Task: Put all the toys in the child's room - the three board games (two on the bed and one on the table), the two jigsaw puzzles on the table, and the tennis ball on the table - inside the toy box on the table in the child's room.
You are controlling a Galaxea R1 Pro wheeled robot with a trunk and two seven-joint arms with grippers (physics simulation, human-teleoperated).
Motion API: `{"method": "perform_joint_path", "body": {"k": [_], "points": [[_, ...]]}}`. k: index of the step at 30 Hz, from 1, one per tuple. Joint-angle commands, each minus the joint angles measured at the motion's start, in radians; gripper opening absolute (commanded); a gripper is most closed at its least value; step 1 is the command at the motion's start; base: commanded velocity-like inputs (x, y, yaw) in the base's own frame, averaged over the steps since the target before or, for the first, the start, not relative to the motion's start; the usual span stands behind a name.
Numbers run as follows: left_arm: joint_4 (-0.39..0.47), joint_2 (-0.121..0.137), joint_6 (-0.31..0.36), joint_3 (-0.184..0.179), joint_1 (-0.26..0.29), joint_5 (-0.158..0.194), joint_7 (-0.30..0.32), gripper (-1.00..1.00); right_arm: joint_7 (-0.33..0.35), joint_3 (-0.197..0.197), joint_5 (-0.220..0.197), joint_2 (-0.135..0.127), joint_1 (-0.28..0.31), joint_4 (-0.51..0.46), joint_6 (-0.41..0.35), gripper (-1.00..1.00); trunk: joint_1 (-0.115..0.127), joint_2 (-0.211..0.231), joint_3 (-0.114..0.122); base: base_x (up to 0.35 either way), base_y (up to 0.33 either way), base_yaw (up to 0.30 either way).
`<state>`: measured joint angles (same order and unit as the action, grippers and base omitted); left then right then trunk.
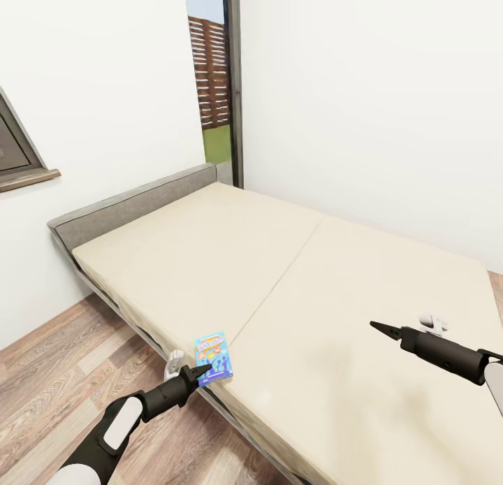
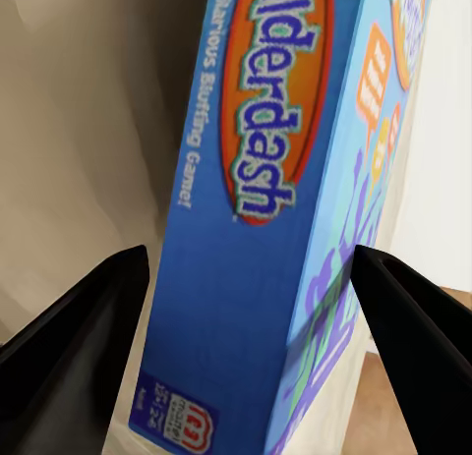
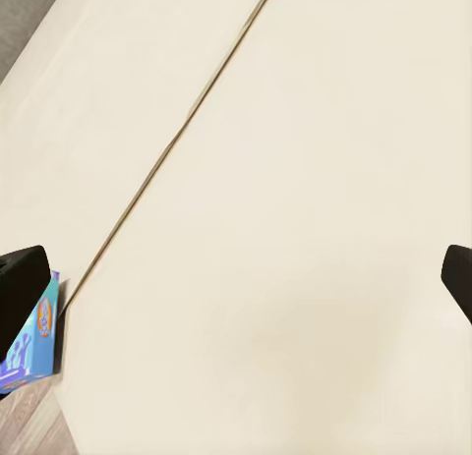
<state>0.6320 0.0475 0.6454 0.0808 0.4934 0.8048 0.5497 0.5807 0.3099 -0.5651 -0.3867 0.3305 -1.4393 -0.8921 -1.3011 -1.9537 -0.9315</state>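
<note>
Blue board game (image 1: 213, 360) on bed (image 1: 314, 282)

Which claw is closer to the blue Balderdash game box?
Left. The left claw is right at the blue Balderdash game box, fingers on either side. The right claw hangs apart over the bed.

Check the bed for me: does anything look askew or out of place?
Yes. The blue board game stands tilted on edge at the bed mattress's near edge, not flat. The left gripper straddles it, jaws not visibly closed on it.
</note>
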Motion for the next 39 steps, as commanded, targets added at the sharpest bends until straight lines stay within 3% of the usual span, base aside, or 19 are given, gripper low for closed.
{"method": "perform_joint_path", "body": {"k": [1, 11, 18, 25, 39], "points": [[0.0, 0.0, 0.007, 0.002, 0.0, 0.002, 0.001, -1.0, 0.004, 0.001, 0.001, 0.0, 0.001, 0.0, -0.006, 1.0, 0.0, 0.0, -0.001, 0.0, 0.0, 0.0], [0.037, -0.005, 0.005, -0.003, 0.0, 0.003, 0.006, -1.0, 0.003, 0.002, 0.001, 0.0, 0.001, -0.001, -0.006, 1.0, 0.0, 0.0, -0.001, 0.0, 0.0, 0.0], [0.103, -0.008, 0.005, -0.04, 0.0, 0.004, 0.009, -1.0, 0.003, 0.002, 0.001, 0.0, 0.001, -0.001, -0.005, 1.0, 0.0, 0.0, -0.001, 0.0, 0.0, 0.0], [0.203, -0.008, 0.003, -0.112, 0.0, 0.005, 0.014, -1.0, 0.003, 0.002, 0.001, 0.0, 0.001, -0.001, -0.004, 1.0, 0.0, 0.0, -0.001, 0.0, 0.0, 0.0], [0.259, -0.008, 0.004, -0.15, 0.0, 0.005, 0.014, -1.0, 0.002, 0.002, 0.003, -0.001, 0.001, -0.001, 0.001, 1.0, 0.0, 0.0, -0.001, 0.0, 0.0, 0.0]]}}
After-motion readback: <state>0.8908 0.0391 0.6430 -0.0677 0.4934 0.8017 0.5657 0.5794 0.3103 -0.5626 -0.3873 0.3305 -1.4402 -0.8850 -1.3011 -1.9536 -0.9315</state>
